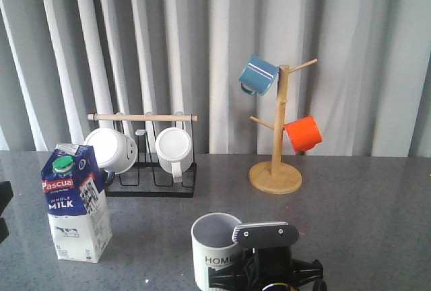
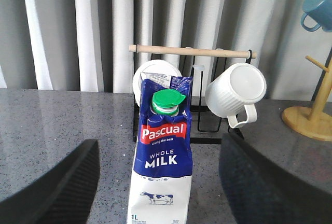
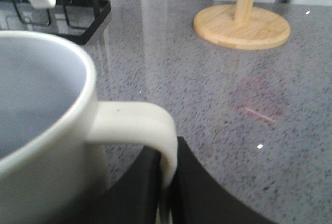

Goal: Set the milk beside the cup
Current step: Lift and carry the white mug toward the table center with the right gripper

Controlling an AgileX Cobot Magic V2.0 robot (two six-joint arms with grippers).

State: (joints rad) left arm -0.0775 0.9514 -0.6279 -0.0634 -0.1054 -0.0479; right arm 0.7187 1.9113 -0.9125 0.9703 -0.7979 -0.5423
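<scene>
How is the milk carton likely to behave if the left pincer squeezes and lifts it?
The milk carton stands tall on a narrow base, so a push near its green cap would probably tip it. Its paperboard walls look likely to dent under a hard squeeze. If full, it may be fairly heavy; the pictures do not show that. The left pincer points at it from a distance, open.

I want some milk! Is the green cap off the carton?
No, the green cap sits on top of the milk carton.
</scene>
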